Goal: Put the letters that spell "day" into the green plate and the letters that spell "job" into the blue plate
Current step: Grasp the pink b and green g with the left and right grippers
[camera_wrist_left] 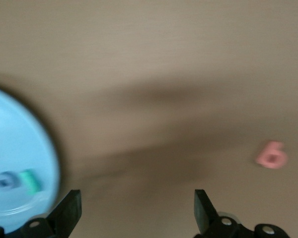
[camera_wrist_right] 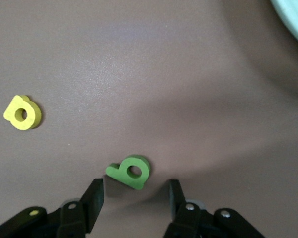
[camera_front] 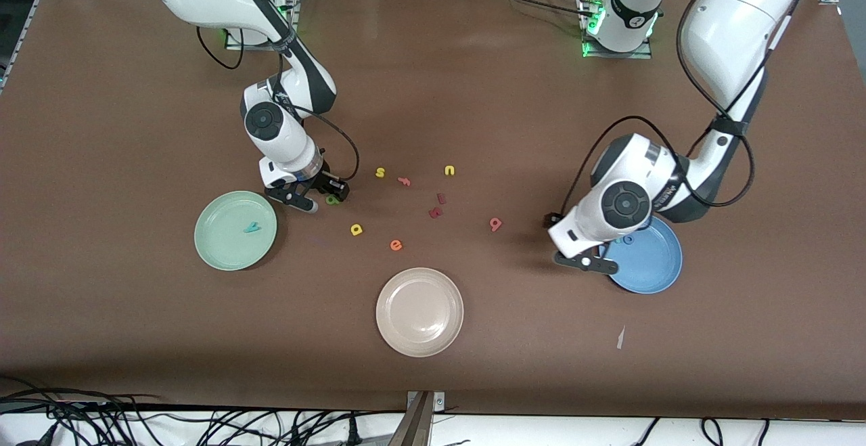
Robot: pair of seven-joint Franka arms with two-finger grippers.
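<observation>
The green "d" (camera_wrist_right: 131, 171) lies flat on the brown surface (camera_front: 473, 94) directly under the right end effector (camera_front: 308, 195), just ahead of its fingertips and between the lines of the two fingers (camera_wrist_right: 93, 201), which stand part-way apart and hold nothing; its stem points roughly across the gap, so a straight descent looks like all the grasp calls for. The green plate (camera_front: 210, 243) sits close by, a little nearer to the front camera and toward the right arm's end, already carrying the teal "y" (camera_front: 252, 228). The yellow "a" (camera_front: 356, 230) lies nearer the front camera than the "d", also within this arm's reach. At the left arm's end, the left end effector (camera_front: 587, 261) hangs spread wide and empty over the rim of the blue plate (camera_front: 653, 273), where the "o" (camera_wrist_left: 6, 180) and teal "j" (camera_wrist_left: 30, 181) rest (blurred in the left wrist view, though their colours tell them apart). The salmon "b" (camera_front: 496, 224) waits on the surface between the blue plate and the scattered spare letters, nearer to the left arm. A beige plate (camera_front: 419, 310) lies nearest the front camera; beneath the surface's near edge, cables trail across the floor.
</observation>
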